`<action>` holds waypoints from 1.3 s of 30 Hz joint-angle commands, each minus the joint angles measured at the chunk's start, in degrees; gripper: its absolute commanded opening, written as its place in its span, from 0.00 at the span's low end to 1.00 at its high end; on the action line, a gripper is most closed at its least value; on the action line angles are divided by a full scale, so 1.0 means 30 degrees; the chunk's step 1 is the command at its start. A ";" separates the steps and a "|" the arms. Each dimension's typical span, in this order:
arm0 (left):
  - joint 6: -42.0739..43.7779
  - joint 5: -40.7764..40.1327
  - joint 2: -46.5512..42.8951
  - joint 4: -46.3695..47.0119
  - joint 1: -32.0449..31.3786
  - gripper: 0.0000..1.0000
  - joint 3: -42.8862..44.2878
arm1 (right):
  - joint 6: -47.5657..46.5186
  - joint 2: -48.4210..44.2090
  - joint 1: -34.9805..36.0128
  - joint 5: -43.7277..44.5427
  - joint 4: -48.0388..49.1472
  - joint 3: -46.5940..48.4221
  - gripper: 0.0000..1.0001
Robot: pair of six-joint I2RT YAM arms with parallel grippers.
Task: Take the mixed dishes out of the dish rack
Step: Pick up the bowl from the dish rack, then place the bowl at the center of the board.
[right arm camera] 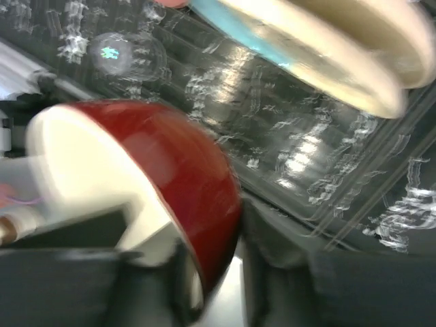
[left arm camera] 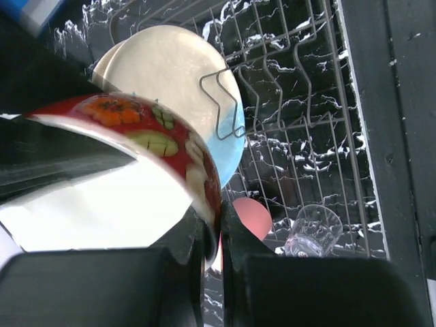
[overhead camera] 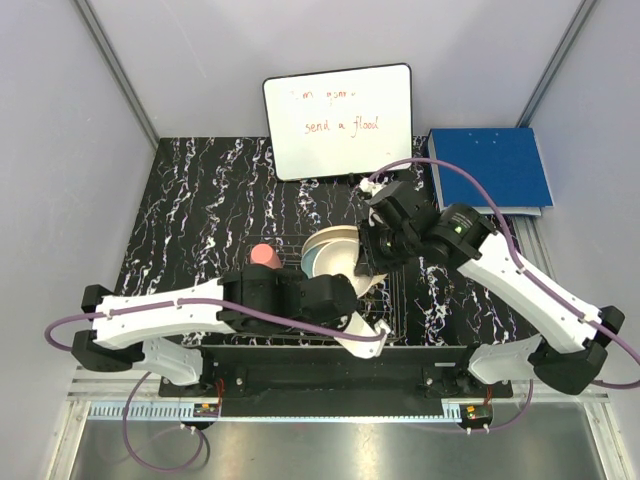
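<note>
Both grippers hold one bowl (overhead camera: 366, 275), red with a painted pattern outside and cream inside, above the dish rack's (overhead camera: 402, 292) right part. My left gripper (left arm camera: 216, 252) is shut on the bowl's (left arm camera: 157, 136) rim. My right gripper (right arm camera: 221, 269) pinches the opposite wall of the bowl (right arm camera: 177, 163); that view is blurred. Standing in the rack (left arm camera: 293, 88) are the large cream plate (overhead camera: 338, 240) and the blue-banded plate (overhead camera: 322, 263). The pink cup (overhead camera: 265, 255) and the clear glass (left arm camera: 313, 228) are there too. In the top view, the left gripper (overhead camera: 360, 305) and right gripper (overhead camera: 375, 262) meet at the bowl.
A whiteboard (overhead camera: 337, 120) leans at the back of the black marbled mat (overhead camera: 200, 220). A blue book (overhead camera: 490, 170) lies at the back right. Grey walls close in both sides.
</note>
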 commanded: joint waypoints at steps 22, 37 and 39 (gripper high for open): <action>-0.3374 -1.1849 -0.1951 0.5490 0.1399 0.99 0.1798 | 0.1179 -0.2344 0.0049 0.8089 -0.2073 0.3177 0.00; -1.6943 -1.2208 -0.8279 0.6986 0.6822 0.99 0.0691 | 0.2616 -0.2704 -1.7011 0.2596 0.2901 -0.3108 0.00; -1.7733 -1.1622 -0.9071 0.6958 0.6792 0.99 0.0219 | 0.3173 -0.1796 -1.8432 0.1942 0.4014 -0.4432 0.00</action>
